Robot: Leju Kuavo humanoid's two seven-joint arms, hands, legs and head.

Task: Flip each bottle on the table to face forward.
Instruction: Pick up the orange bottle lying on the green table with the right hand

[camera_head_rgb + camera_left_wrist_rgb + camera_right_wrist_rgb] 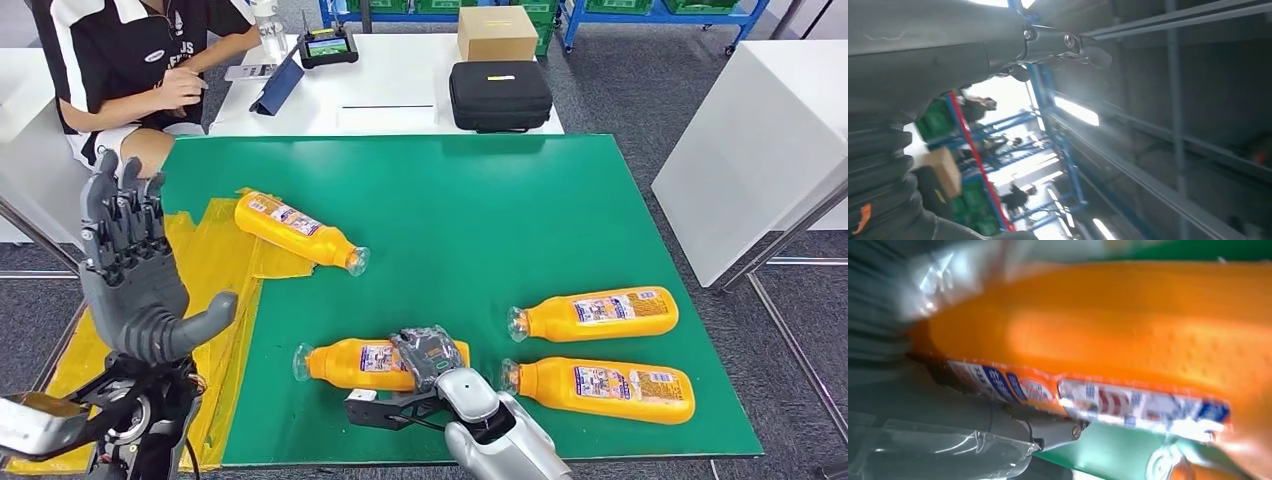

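Note:
Several orange bottles with clear caps lie on their sides on the green table [480,200]. One bottle [296,230] is at the left, partly over yellow tape. Another [595,314] lies at the right, with a third [600,388] just in front of it. My right hand [428,358] grips the near middle bottle [355,362] around its body; close up in the right wrist view that bottle [1128,335] shows its orange side and label edge. My left hand [130,265] is raised upright left of the table, fingers straight and apart, holding nothing.
A person [140,60] sits at the far left behind a white table [400,80] carrying a black case [498,95], a cardboard box [497,32] and a small device [327,46]. Another white table [760,140] stands to the right. Yellow tape [215,260] covers the green table's left edge.

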